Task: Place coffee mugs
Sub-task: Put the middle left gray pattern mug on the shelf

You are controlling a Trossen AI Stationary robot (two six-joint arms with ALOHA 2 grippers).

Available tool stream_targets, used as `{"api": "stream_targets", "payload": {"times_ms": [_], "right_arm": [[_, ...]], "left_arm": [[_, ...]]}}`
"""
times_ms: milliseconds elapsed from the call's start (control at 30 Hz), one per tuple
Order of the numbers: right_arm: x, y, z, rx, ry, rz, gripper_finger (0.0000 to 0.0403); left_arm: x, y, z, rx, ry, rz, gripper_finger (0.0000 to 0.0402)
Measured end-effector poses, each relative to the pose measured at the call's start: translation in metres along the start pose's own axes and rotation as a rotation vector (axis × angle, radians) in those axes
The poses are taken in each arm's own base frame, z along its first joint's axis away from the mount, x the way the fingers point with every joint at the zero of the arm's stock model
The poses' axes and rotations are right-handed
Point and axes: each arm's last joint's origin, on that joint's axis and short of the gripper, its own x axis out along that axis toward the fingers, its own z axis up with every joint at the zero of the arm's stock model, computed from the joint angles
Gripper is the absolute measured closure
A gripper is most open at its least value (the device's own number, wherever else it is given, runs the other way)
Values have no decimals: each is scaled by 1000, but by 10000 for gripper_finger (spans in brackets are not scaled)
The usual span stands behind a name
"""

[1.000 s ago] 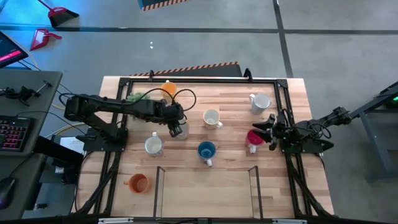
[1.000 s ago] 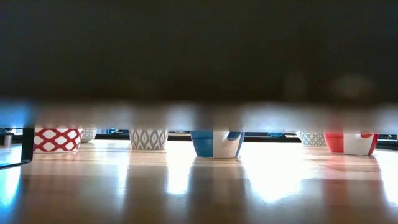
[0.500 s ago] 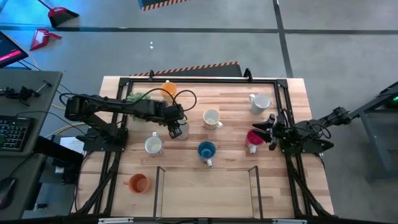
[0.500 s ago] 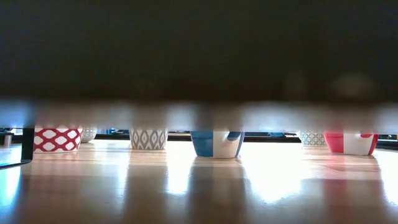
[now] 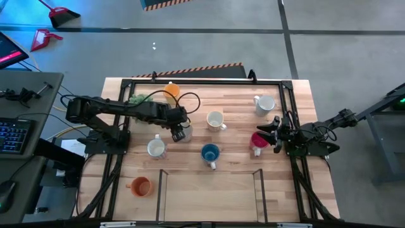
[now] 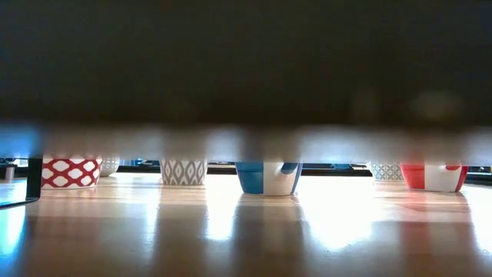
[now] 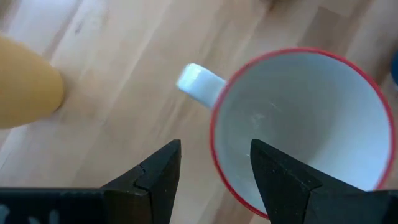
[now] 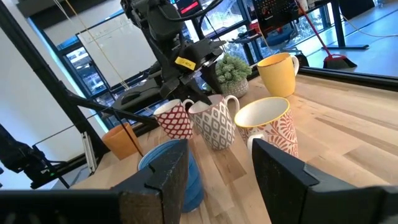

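Nothing had moved: our left gripper hovered, jaws spread, over a red-rimmed mug; right gripper spread too, so no placing advanced.

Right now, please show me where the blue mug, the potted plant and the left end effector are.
blue mug (image 5: 210,152): high view, on its open mouth.
potted plant (image 8: 231,70): right wrist view, on its green leaves.
left end effector (image 7: 214,171): left wrist view, midway between its open fingertips, over a red-rimmed mug.

A robotics lab: grey concrete floor with striped hazard tape, a keyboard desk beside the rig.
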Motion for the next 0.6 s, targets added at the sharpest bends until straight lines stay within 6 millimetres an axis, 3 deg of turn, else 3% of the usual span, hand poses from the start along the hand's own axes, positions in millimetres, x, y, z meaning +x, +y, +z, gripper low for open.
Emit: {"api": "stream_targets", "payload": {"times_ms": [367, 600], "right_arm": [[0, 0, 0, 0, -1, 0, 237], [0, 0, 0, 1, -2, 1, 237]], "left_arm": [[24, -13, 1, 78, 46, -27, 220], [25, -10, 3, 65, 35, -30, 221]]}}
